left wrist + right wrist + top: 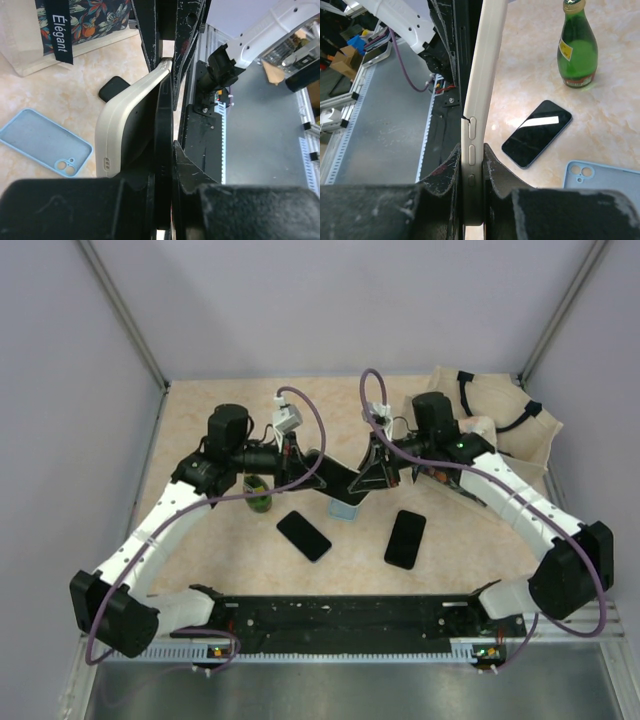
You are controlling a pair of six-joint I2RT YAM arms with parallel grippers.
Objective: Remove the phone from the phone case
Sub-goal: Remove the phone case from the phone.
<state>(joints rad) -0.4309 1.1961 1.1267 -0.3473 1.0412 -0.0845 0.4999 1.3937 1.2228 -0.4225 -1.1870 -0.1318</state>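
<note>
Both grippers meet above the middle of the table and hold a cased phone between them. In the left wrist view my left gripper [164, 167] is shut on the black phone [163, 120], seen edge-on. The beige phone case [117, 130] bows away from the phone on the left side. In the right wrist view my right gripper [474, 165] is shut on the beige case [482, 75] at its side buttons. In the top view the left gripper [312, 468] and right gripper [372, 472] face each other, with the phone dark between them.
An empty light blue case [343, 508] lies on the table under the grippers. Two bare black phones [303, 535] [405, 538] lie nearer the front. A green bottle [259, 492] stands at the left. A cream tote bag [505, 430] lies at the back right.
</note>
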